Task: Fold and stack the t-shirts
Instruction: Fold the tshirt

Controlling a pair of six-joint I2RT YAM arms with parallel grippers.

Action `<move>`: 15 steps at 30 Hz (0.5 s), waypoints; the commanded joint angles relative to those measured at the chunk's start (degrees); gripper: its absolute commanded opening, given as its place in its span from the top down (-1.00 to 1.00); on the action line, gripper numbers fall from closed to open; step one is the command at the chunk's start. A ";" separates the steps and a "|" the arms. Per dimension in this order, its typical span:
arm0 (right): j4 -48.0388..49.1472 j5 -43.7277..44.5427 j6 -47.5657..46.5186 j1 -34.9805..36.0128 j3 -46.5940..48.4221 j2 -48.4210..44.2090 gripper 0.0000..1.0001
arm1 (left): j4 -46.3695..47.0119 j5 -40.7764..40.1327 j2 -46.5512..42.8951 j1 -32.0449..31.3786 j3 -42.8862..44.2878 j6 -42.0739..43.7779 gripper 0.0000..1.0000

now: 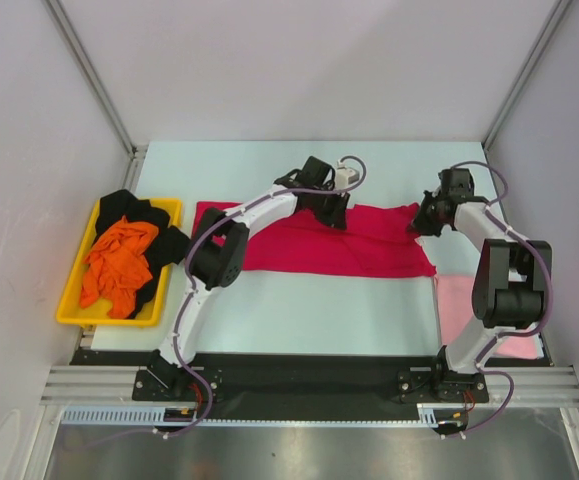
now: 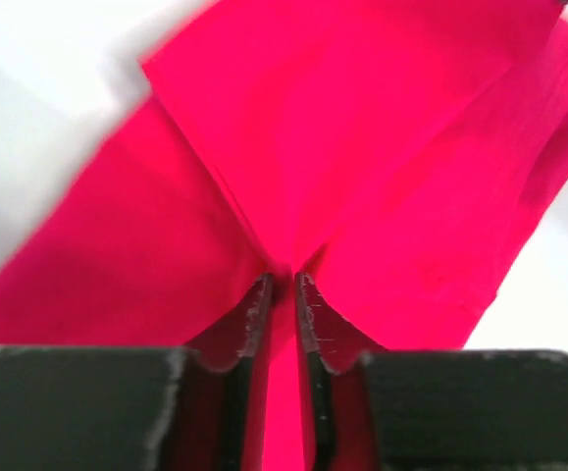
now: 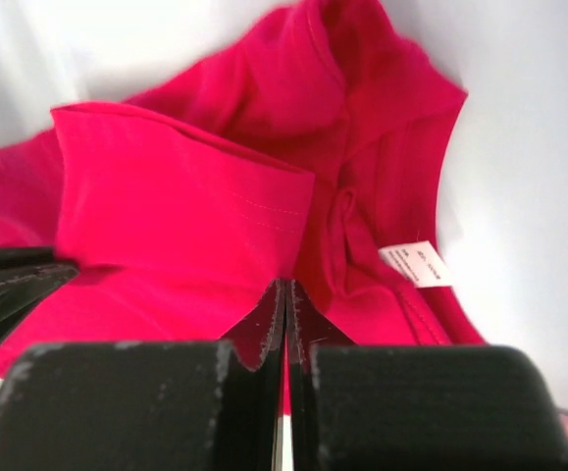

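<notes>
Crimson red cloth t-shirt (image 1: 309, 250): spread as a wide band across the middle of the top view, on the pale table (image 1: 309, 310)
Left gripper (image 2: 282, 285): at the shirt's upper edge near centre frame; fingers nearly together, clamped on a fold of crimson cloth that fills the narrow slit between them
Right gripper (image 3: 285, 289): at the shirt's upper right corner; fingers pressed together on a thin sliver of the same cloth, just beside the collar and its white label (image 3: 416, 263)
Pale pink t-shirt (image 1: 456, 310): flat at lower right, partly behind the right arm
Orange t-shirt (image 1: 119, 260): crumpled on top of the black t-shirt (image 1: 129, 205), both in the yellow plastic tray (image 1: 69, 300) at the left of the frame
</notes>
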 commanded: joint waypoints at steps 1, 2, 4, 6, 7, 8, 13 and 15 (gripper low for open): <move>0.65 -2.08 1.35 0.41 -1.31 -1.60 1.00 | 0.14 0.52 -2.04 -0.36 0.52 3.54 0.55; 0.57 -2.86 1.53 0.50 -1.48 -1.25 1.00 | -0.21 0.34 -1.25 -0.36 1.22 3.71 0.49; 0.48 -3.14 2.06 0.67 -2.36 -1.25 1.00 | -1.43 1.30 -0.72 -0.36 3.06 3.89 0.22; 0.39 -2.61 2.23 0.76 -3.41 -1.51 1.00 | -2.05 1.66 -0.54 -0.27 3.69 3.72 0.02; 0.13 -2.52 1.97 0.76 -3.68 -1.51 1.00 | -1.79 1.75 -0.71 -0.27 3.69 3.54 0.00; -0.05 -2.43 1.88 0.76 -3.77 -1.51 1.00 | -1.44 1.92 -0.98 -0.27 3.78 3.45 -0.01; 0.39 -2.52 1.88 -0.03 -2.72 -0.64 1.00 | 0.14 2.36 0.68 -0.44 5.44 2.05 0.00; 0.48 -2.61 1.79 -0.90 -1.06 0.06 1.00 | -1.43 1.40 3.05 -0.36 7.63 0.57 -0.01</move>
